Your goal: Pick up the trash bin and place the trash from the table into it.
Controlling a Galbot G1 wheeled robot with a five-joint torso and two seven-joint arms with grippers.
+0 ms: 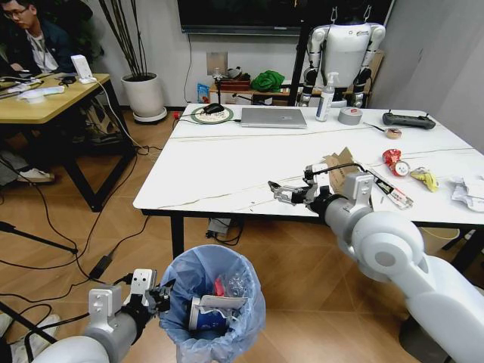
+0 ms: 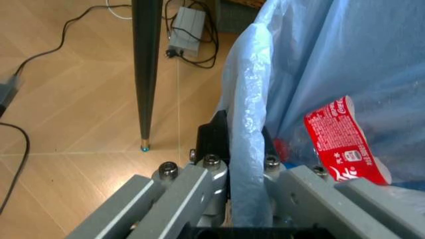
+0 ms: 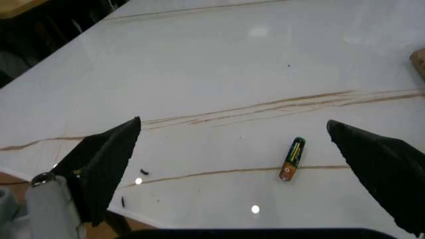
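The left tool (image 1: 160,296) is low by the floor, in front of the surface. It is clamped on the rim of the trash bin (image 1: 181,325). In the left wrist view its fingers (image 2: 212,137) pinch the blue bag and the rim between them. The bin sits off the surface, just in front of its near left corner. Inside the bin are a paper cup (image 1: 206,314), a clear crushed bottle (image 1: 236,285) and a bit of red. The left wrist view shows a red label (image 2: 344,144) pressed against the bag.

The right tool (image 1: 281,193) hangs over the near edge of the surface (image 1: 227,162). Its fingers (image 3: 99,159) are spread wide with nothing in them. On the surface under them lies a small battery (image 3: 292,158), orange, green and black, close to the near edge.

More trash is still on the surface, toward the right edge. There is torn brown cardboard (image 1: 338,168), a crushed red can (image 1: 394,161), something yellow (image 1: 426,178) and white tissues (image 1: 467,190).

Near the far edge sit a laptop (image 1: 273,117), a spray bottle (image 1: 326,98) and a tape roll (image 1: 349,116).
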